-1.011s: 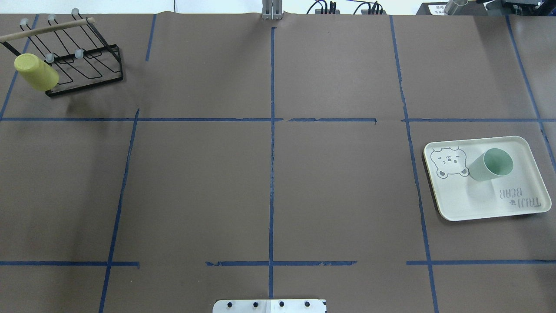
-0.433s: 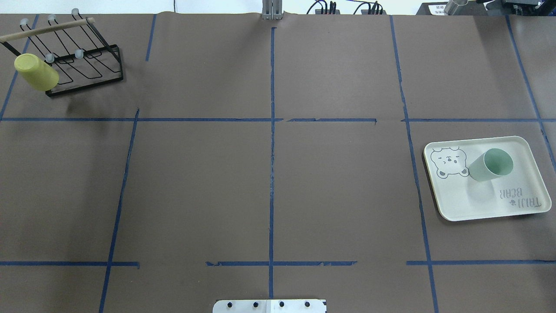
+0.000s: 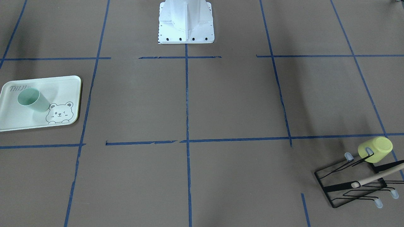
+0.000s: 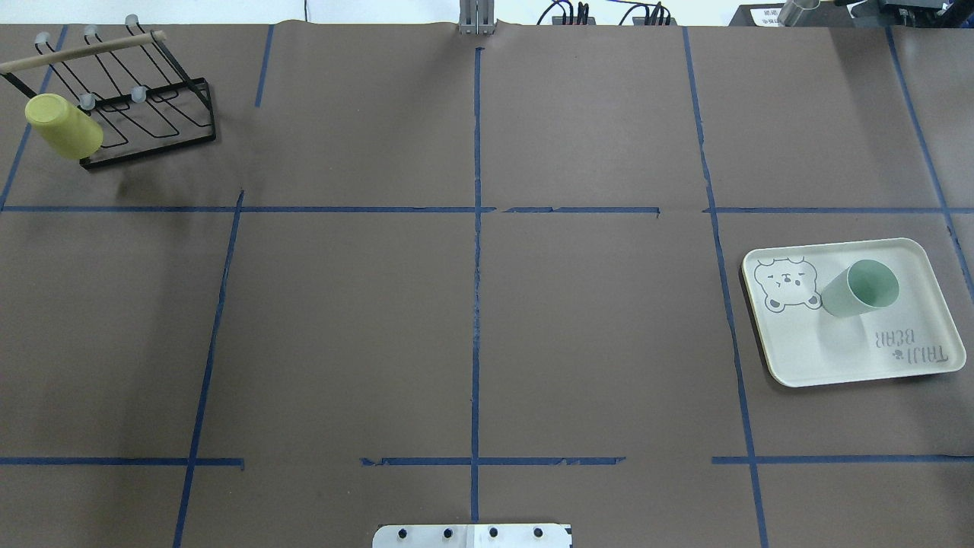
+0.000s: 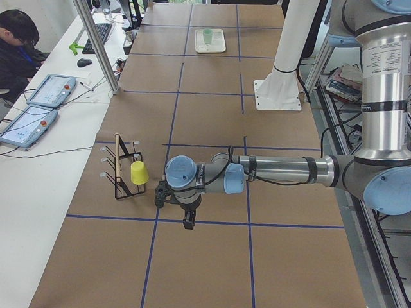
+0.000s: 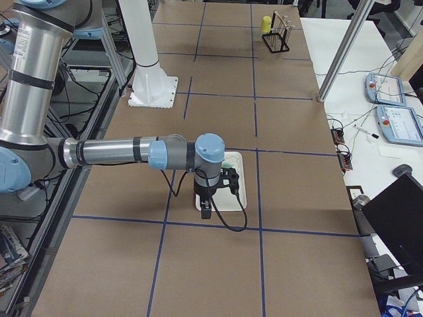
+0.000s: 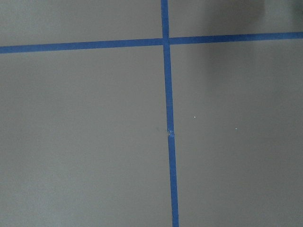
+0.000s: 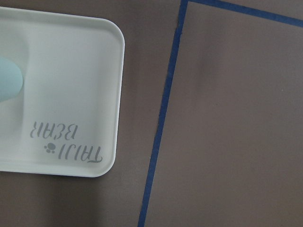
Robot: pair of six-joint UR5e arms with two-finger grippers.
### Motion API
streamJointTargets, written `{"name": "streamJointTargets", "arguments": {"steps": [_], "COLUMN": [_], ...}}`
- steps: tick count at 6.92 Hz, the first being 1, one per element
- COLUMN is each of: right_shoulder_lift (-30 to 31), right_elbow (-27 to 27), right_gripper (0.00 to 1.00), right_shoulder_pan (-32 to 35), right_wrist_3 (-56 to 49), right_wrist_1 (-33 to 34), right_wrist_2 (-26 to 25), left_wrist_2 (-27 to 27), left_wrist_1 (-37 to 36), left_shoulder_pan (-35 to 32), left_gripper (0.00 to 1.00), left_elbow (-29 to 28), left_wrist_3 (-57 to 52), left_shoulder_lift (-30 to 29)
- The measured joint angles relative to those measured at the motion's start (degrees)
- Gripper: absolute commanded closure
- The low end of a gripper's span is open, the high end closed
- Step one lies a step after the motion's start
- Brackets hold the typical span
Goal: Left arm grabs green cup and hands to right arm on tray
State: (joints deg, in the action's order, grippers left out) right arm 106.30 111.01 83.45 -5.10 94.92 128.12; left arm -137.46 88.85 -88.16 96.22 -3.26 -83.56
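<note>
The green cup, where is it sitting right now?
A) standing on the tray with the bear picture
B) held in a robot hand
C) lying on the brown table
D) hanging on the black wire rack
A: the green cup stands open end up on the tray, next to the bear picture, and the rack holds only the yellow cup.

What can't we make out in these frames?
Exterior left: left claw is too small; open or shut unclear.
Exterior right: right claw is small and partly behind its wrist; state unclear.
Right wrist: green cup is cut off by the left edge; only a sliver shows.
Front-facing: tray lettering is cut by the left edge.
</note>
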Motion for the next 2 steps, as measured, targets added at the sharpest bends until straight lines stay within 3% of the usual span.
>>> {"name": "streamJointTargets", "arguments": {"steps": [2], "right_shoulder_lift": [-0.10], "right_elbow": [-0.18], "right_gripper": [0.00], "right_shoulder_pan": [-0.01], "right_wrist_3": [0.00], "right_wrist_1": [0.00], "right_wrist_2": [-0.02], "left_wrist_2": [0.00], "left_wrist_1": [0.00], "left_shoulder_pan": [0.00], "left_gripper": [0.00], "left_elbow": [-0.03], "left_wrist_3": [0.01], "left_shoulder_lift": [0.01]}}
